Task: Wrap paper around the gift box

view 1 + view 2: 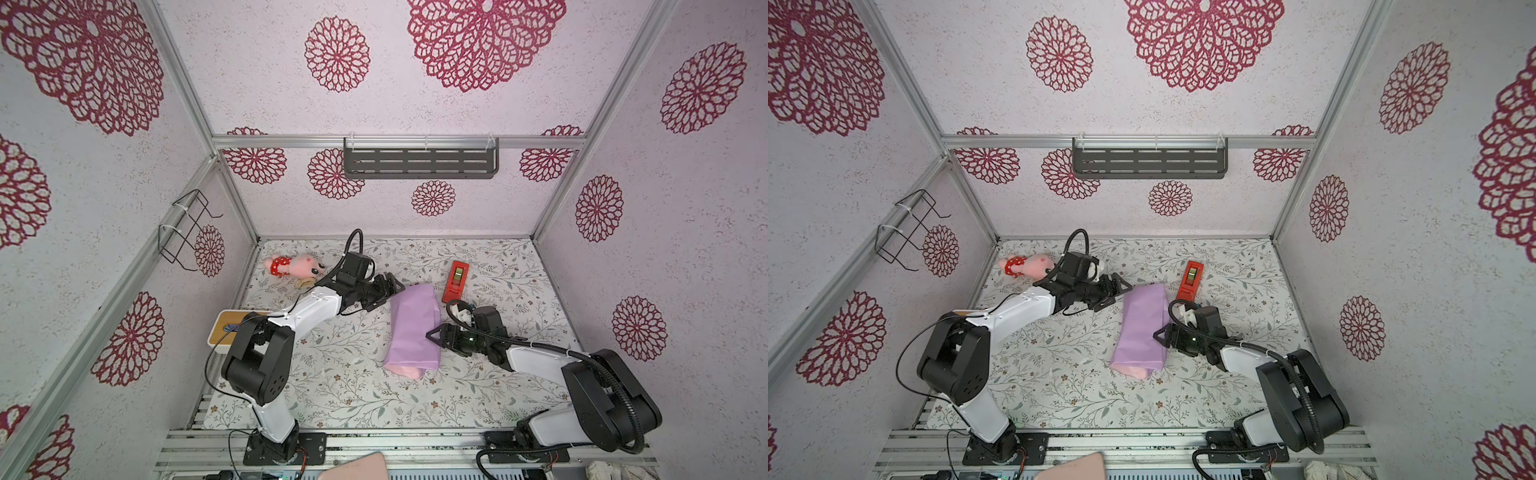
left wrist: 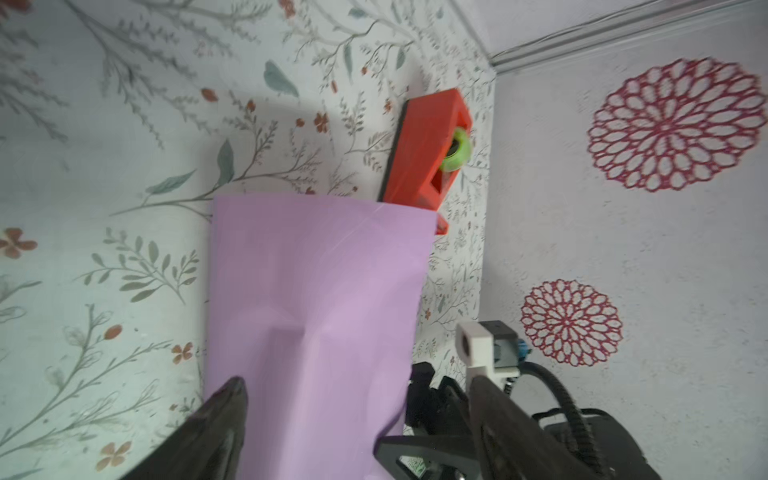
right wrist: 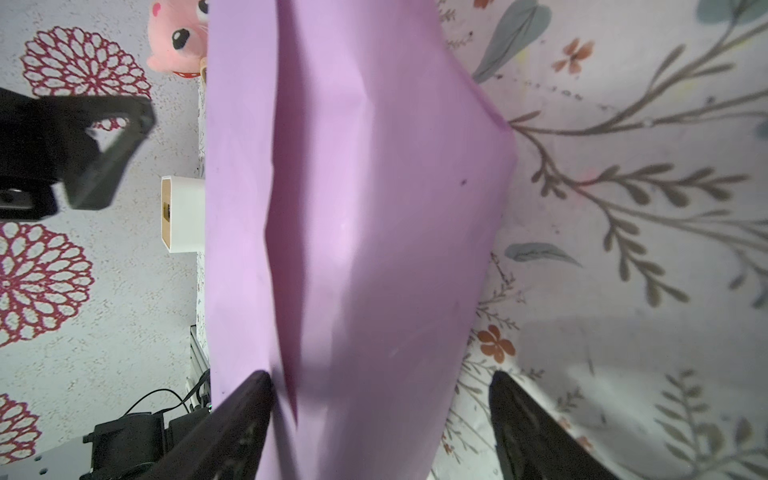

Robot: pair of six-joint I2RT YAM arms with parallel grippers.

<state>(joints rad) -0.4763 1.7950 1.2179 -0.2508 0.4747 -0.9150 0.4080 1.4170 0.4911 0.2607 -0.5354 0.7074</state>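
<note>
Lilac paper (image 1: 413, 328) between left claw (image 1: 388, 295) and right claw (image 1: 435, 336), both wide apart, contact uncertain.

Table (image 1: 332, 386) w/ a pale floral cloth, leafy sprigs all over. Approx. centre lies the paper (image 1: 413, 328), lilac side up, folded into a long bundle running front to back, pink showing at the near end. Red tape dispenser (image 1: 456, 280) lies flat just beside the bundle's far-right corner; can't tell if they touch. Far-left corner: pink plush toy (image 1: 293, 266) w/ red spotted outfit, on its side. Left edge, nearer the front: white tissue box (image 1: 226, 328) w/ wooden top, only partly in view.
</note>
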